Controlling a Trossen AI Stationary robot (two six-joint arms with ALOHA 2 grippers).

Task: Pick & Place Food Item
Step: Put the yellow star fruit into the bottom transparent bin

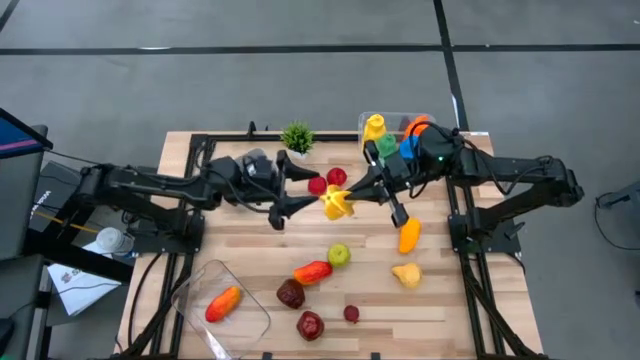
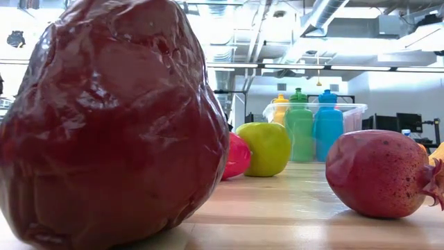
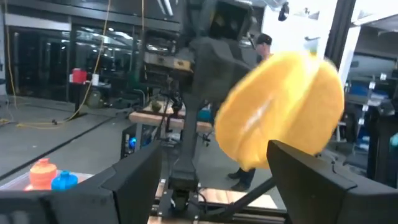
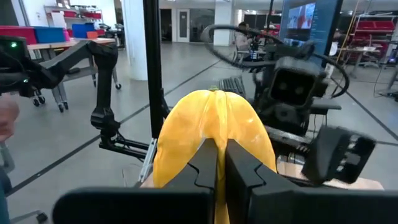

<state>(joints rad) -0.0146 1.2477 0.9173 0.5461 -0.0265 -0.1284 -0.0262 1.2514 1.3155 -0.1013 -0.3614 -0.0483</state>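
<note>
A yellow ridged fruit (image 1: pixel 338 203) is held over the middle of the table by my right gripper (image 1: pixel 352 192), which is shut on it; it fills the lower middle of the right wrist view (image 4: pixel 214 134). My left gripper (image 1: pixel 305 190) faces it from the table's left, open. Its two fingers (image 3: pixel 140 180) are spread, and the fruit (image 3: pixel 280 115) stands just ahead of them. I cannot tell whether they touch it. Neither gripper shows in the low view. My right gripper pinches the yellow fruit between its two fingers (image 4: pixel 205 165), on the side of the fruit that faces the table's right (image 4: pixel 217 127). The fingers come level from the table's right. The fruit sits ahead of the fingertips, lifted clear of the table.
A clear tub (image 1: pixel 250 320) at the near left holds an orange-red fruit (image 1: pixel 223 303). A green apple (image 1: pixel 339 255), a red pepper (image 1: pixel 312 272), dark red fruits (image 1: pixel 291 293), an orange piece (image 1: pixel 409 235) and a yellow pear (image 1: pixel 406 273) lie near. A bin of bottles (image 1: pixel 395 130) and a plant (image 1: pixel 297 137) stand far.
</note>
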